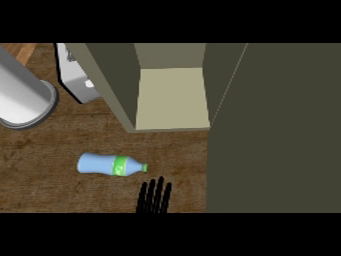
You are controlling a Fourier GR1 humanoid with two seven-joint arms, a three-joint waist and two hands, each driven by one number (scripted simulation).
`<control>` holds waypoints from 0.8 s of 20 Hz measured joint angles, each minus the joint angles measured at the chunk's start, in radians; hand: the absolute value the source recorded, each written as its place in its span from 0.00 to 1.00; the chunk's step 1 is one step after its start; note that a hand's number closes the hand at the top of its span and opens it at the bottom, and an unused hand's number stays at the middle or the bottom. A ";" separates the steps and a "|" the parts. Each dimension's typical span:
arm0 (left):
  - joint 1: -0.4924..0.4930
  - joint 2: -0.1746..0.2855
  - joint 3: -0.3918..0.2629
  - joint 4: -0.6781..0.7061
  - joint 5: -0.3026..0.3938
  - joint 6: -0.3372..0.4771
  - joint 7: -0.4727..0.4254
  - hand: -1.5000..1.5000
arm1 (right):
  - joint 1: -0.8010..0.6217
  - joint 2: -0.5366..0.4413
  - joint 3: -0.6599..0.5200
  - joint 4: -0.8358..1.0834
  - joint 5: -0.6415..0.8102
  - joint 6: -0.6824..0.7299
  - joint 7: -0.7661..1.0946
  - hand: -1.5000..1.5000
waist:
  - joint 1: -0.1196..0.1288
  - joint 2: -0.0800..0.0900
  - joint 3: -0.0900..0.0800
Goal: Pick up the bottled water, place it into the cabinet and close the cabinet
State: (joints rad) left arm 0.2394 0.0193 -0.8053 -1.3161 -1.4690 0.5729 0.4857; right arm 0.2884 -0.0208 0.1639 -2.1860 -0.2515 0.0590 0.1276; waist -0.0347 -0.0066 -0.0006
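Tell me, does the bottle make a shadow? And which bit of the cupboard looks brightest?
In the head view no shadow shows under the bottle, which lies on the evenly lit counter. In the same view the shelf inside the cabinet is brightest, a pale cream, while the open door is flat dark olive with no glare.

Counter scene, counts by kind. One wooden counter (55, 190). One bottled water (99, 163), bearing one green label band (118, 165) and one green cap (144, 168). One olive cabinet (117, 85), with one compartment (173, 97) showing and one door (284, 130). One large grey cylinder (10, 85). One white-grey object (75, 75), kind unclear. One black hand (154, 197).
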 measured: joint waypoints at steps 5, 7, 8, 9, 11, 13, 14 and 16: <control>-0.094 -0.013 -0.154 0.179 -0.076 0.129 0.237 0.00 | 0.097 -0.010 0.011 -0.032 -0.010 0.041 -0.058 0.00 | 0.009 0.003 -0.001; -0.130 -0.015 -0.223 0.235 -0.088 0.155 0.316 0.00 | 0.131 -0.016 0.013 -0.052 -0.015 0.052 -0.069 0.00 | 0.011 0.004 -0.002; -0.145 -0.015 -0.259 0.253 -0.090 0.161 0.352 0.00 | 0.150 -0.013 0.024 -0.052 -0.006 0.056 -0.083 0.00 | 0.012 0.004 -0.002; -0.159 -0.016 -0.291 0.267 -0.095 0.163 0.386 0.00 | 0.163 -0.010 0.033 -0.059 0.005 0.056 -0.092 0.00 | 0.014 0.004 -0.002; -0.203 -0.016 -0.334 0.300 -0.090 0.172 0.441 0.00 | 0.185 -0.007 0.047 -0.074 0.015 0.057 -0.101 0.00 | 0.016 0.005 -0.002; -0.238 -0.016 -0.368 0.305 -0.090 0.171 0.490 0.00 | 0.215 -0.012 0.050 -0.080 0.012 0.072 -0.124 0.00 | 0.017 0.005 -0.002; -0.249 -0.016 -0.386 0.304 -0.096 0.171 0.513 0.00 | 0.222 -0.016 0.042 -0.071 0.007 0.083 -0.142 0.00 | 0.018 0.005 -0.002; -0.269 -0.017 -0.392 0.307 -0.103 0.172 0.536 0.00 | 0.227 -0.020 0.030 -0.062 0.001 0.092 -0.159 0.00 | 0.021 0.005 -0.001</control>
State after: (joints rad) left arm -0.0296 0.0026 -1.1978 -1.0088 -1.5716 0.7450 1.0213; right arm 0.5156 -0.0403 0.1944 -2.2476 -0.2501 0.1506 -0.0319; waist -0.0140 -0.0015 -0.0021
